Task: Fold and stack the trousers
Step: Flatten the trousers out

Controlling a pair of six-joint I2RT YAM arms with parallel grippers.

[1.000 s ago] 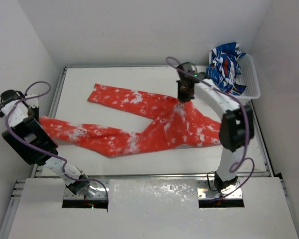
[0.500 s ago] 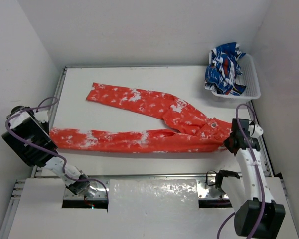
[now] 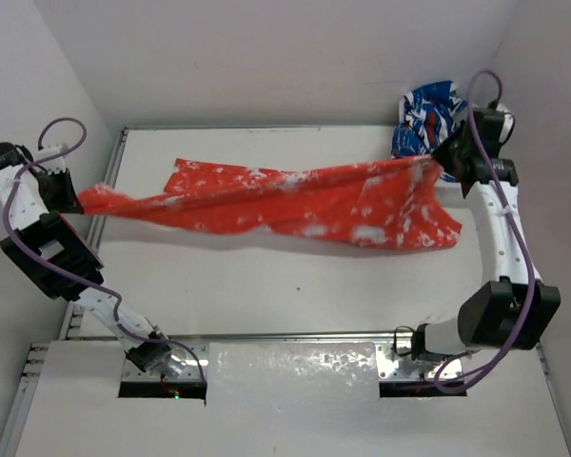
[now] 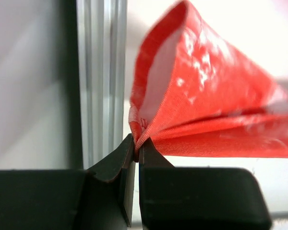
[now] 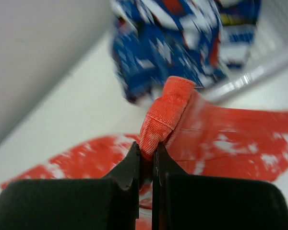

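Observation:
The red-orange trousers (image 3: 285, 200) with white speckles hang stretched in the air across the table, between my two grippers. My left gripper (image 3: 76, 198) at the far left is shut on a leg cuff; in the left wrist view the jaws (image 4: 136, 148) pinch the folded hem of the trousers (image 4: 206, 110). My right gripper (image 3: 447, 157) at the far right, raised beside the basket, is shut on the waist end; in the right wrist view the jaws (image 5: 147, 153) pinch a fold of the trousers (image 5: 168, 110). The second leg lies on the table at the back left.
A white basket (image 3: 483, 157) at the back right holds a blue, white and red patterned garment (image 3: 428, 109), also blurred in the right wrist view (image 5: 182, 38). A metal rail (image 4: 101, 81) runs along the table's left edge, close to the left gripper.
Both grippers have risen and pulled apart, lifting the trousers off the table. The right arm swung from the near right up to the basket; the left moved back and up.

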